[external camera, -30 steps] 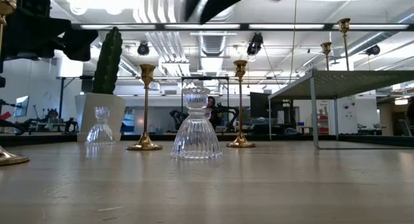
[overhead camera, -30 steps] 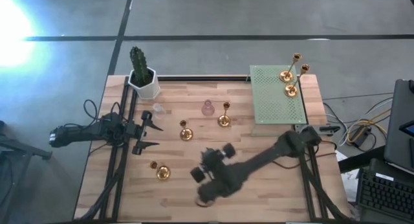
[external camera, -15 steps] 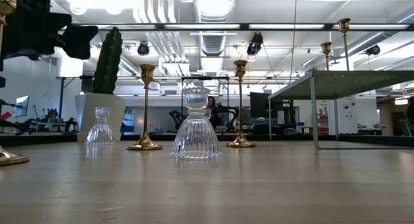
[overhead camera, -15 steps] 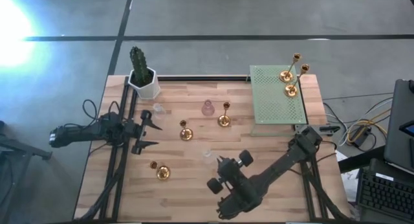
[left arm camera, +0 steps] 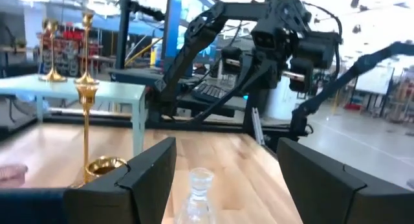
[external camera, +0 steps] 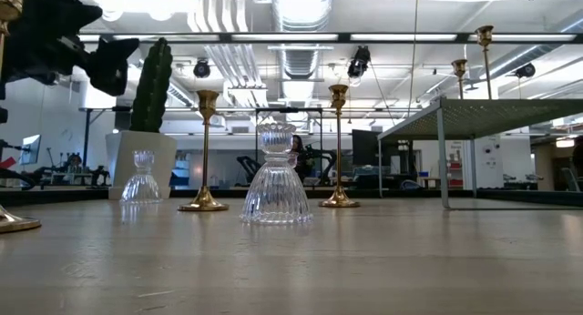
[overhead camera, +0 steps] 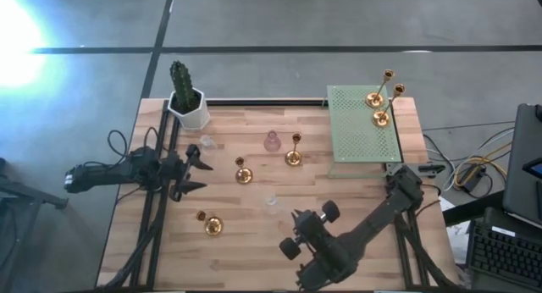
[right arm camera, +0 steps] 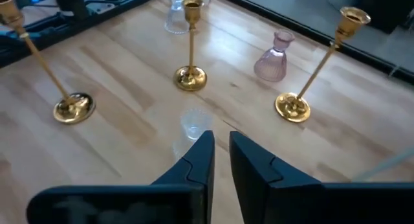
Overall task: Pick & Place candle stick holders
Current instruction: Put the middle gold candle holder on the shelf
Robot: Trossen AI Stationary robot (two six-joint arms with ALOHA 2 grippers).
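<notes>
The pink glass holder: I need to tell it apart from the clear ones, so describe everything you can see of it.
The pink glass holder is a small pale-pink piece of see-through glass with a wide bell-shaped body, a narrow neck and a small flared cup on top. It stands upright on the wooden table, near the middle of its far half, just left of a gold candlestick. Nothing touches it; neither gripper is near.

My right gripper (overhead camera: 302,268) hangs high near the front edge of the wooden table (overhead camera: 254,259), my left gripper (overhead camera: 201,176) waits by the left side, and two gold candle holders (overhead camera: 378,102) stand on the green tray (overhead camera: 351,136).
</notes>
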